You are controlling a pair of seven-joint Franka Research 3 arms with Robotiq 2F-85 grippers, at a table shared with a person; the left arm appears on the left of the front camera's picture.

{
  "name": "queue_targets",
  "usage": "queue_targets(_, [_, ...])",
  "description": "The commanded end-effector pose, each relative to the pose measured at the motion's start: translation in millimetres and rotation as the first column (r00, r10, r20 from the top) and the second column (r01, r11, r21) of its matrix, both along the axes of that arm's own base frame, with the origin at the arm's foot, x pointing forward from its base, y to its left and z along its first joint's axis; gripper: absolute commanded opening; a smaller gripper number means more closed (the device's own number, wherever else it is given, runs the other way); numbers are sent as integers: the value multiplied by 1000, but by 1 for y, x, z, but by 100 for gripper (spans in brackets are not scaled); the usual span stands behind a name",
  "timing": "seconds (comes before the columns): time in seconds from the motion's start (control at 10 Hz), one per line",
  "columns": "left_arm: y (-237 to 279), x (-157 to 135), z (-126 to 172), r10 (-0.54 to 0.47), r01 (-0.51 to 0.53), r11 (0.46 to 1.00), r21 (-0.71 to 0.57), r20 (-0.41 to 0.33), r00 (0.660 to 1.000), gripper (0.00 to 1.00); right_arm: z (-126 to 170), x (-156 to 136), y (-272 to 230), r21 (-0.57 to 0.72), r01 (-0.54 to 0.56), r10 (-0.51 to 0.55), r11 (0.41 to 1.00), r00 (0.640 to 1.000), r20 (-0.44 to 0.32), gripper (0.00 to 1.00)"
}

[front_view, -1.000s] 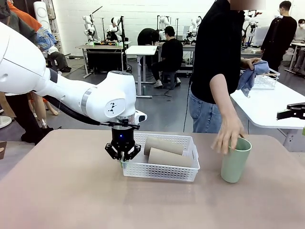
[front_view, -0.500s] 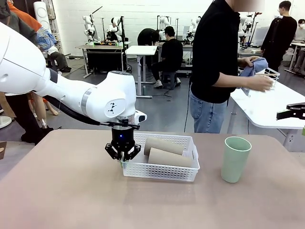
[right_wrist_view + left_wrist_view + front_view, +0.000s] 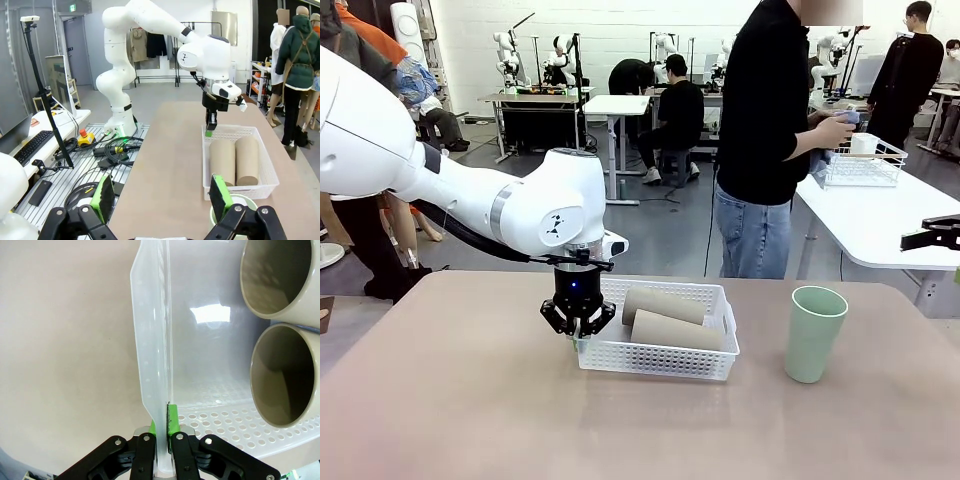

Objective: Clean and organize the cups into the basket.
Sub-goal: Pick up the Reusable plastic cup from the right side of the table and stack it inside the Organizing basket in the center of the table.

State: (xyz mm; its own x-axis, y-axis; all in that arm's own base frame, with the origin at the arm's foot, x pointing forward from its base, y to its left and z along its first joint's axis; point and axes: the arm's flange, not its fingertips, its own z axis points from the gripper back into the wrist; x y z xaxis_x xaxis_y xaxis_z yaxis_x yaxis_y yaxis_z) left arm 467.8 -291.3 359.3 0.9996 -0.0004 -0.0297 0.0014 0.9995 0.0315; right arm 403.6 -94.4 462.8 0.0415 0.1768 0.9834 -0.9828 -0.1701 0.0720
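basket (image 3: 660,361) lies central on surface (image 3: 450,400), bare room left and front; mint cup (image 3: 814,335) apart at right. left end effector (image 3: 579,340) points down, pinching basket rim; right end effector (image 3: 162,192) spread.

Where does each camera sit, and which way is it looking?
Front: between the arms, facing the person across the table; left arm shows.
Left wrist: looks down its left tool, shut on the basket rim.
Right wrist: looks past its open right tool toward the left arm.
All share basket and brown cups.

White perforated basket (image 3: 660,360), tan cups (image 3: 665,303), mint-green cup (image 3: 814,335), beige table (image 3: 470,400)
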Motion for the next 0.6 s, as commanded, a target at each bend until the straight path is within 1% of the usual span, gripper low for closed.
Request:
queue_targets(0.0, [2,0,1,-7,7,1000,1,1,1000,0,0,-5,3,-6,9,-9,1000,1000,-14,100])
queue_targets(0.5, [2,0,1,-7,7,1000,1,1,1000,0,0,-5,3,-6,9,-9,1000,1000,-14,100])
